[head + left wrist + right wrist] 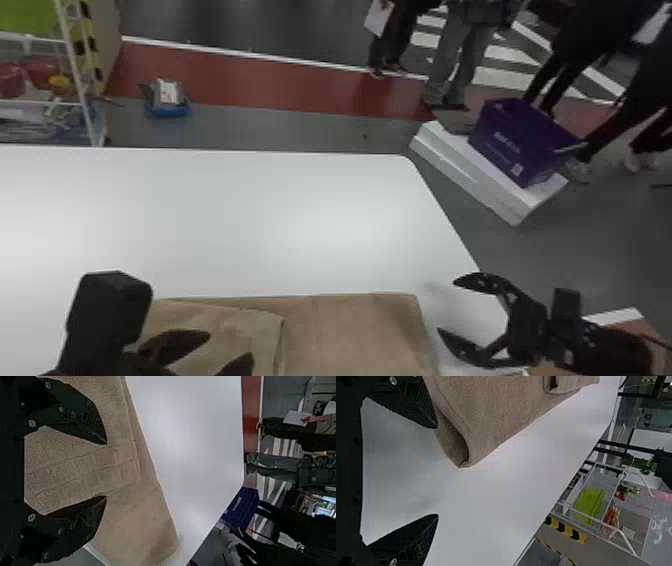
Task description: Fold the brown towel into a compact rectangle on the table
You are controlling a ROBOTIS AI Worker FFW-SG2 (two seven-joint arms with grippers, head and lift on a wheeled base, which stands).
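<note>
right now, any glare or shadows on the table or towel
Head view: soft glare on the white table, faint shading between the brown towel and the right fingers; left wrist view: glare on the table again; right wrist view: gray shading between the fingers, darker inside the towel's fold.

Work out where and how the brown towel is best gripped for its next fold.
Grip the brown towel at its far right corner, probably with the open right gripper coming from the right and pinching all layers. The cloth there is doubled and gapes slightly, close to those fingers; the left flap lies folded over.
</note>
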